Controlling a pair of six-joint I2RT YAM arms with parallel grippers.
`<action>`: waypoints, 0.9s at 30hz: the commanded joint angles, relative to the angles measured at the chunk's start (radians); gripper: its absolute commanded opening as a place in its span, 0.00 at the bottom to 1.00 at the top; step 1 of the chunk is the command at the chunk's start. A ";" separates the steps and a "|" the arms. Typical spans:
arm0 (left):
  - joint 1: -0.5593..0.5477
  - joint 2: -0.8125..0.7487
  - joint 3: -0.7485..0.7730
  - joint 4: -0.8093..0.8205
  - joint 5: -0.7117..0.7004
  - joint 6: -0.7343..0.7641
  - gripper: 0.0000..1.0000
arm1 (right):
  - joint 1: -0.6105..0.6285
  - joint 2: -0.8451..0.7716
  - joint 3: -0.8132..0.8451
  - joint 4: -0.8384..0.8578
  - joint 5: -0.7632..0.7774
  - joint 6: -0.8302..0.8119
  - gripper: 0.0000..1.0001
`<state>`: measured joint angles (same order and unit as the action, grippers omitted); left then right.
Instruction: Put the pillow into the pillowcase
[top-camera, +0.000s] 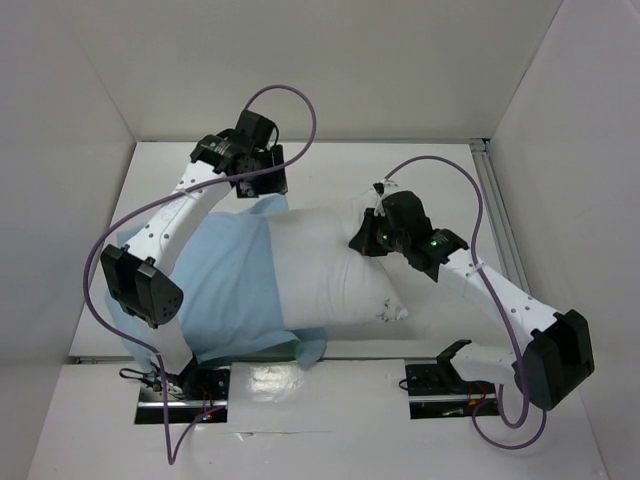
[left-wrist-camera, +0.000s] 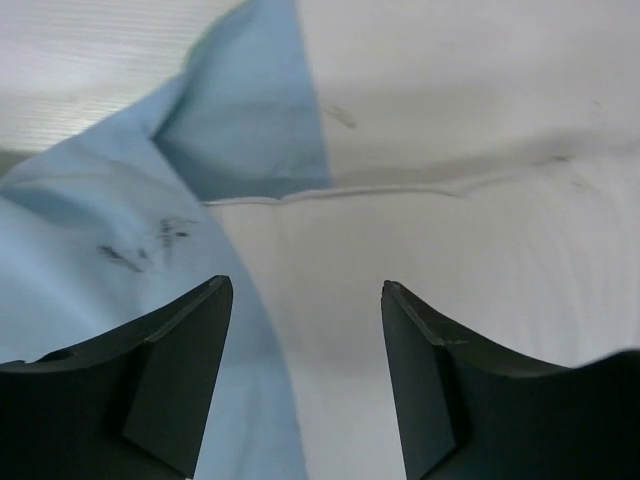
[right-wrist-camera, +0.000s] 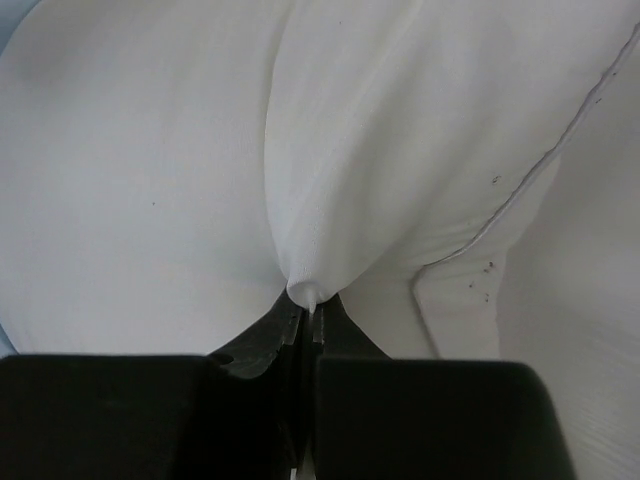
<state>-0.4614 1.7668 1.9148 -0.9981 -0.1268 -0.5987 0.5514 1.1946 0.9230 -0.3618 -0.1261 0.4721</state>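
The white pillow (top-camera: 335, 265) lies across the middle of the table. The light-blue pillowcase (top-camera: 225, 280) covers its left end, and a mint-green edge shows at the front. My left gripper (top-camera: 262, 182) is open and empty at the far edge, over the pillowcase's back corner. In the left wrist view its fingers (left-wrist-camera: 307, 290) straddle the line where the pillowcase (left-wrist-camera: 100, 270) meets the pillow (left-wrist-camera: 460, 260). My right gripper (top-camera: 364, 240) is shut on a pinch of pillow fabric. In the right wrist view the pillow (right-wrist-camera: 150, 180) bunches into the closed tips (right-wrist-camera: 310, 305).
White walls enclose the table (top-camera: 420, 160) on the left, back and right. A rail (top-camera: 497, 215) runs along the right side. Purple cables loop over both arms. The arm bases (top-camera: 440, 378) sit at the near edge.
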 joint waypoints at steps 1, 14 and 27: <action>-0.002 -0.026 -0.008 -0.019 -0.214 -0.027 0.74 | 0.024 -0.027 0.014 -0.006 0.017 -0.012 0.00; -0.002 0.029 -0.109 -0.134 -0.142 0.031 0.65 | 0.024 0.000 0.014 -0.017 0.045 -0.021 0.00; 0.044 0.008 -0.016 -0.134 -0.176 0.040 0.00 | 0.024 0.019 0.014 -0.017 0.045 -0.030 0.00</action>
<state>-0.4335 1.7939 1.8263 -1.1229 -0.2996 -0.5774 0.5606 1.2041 0.9230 -0.3595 -0.0807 0.4664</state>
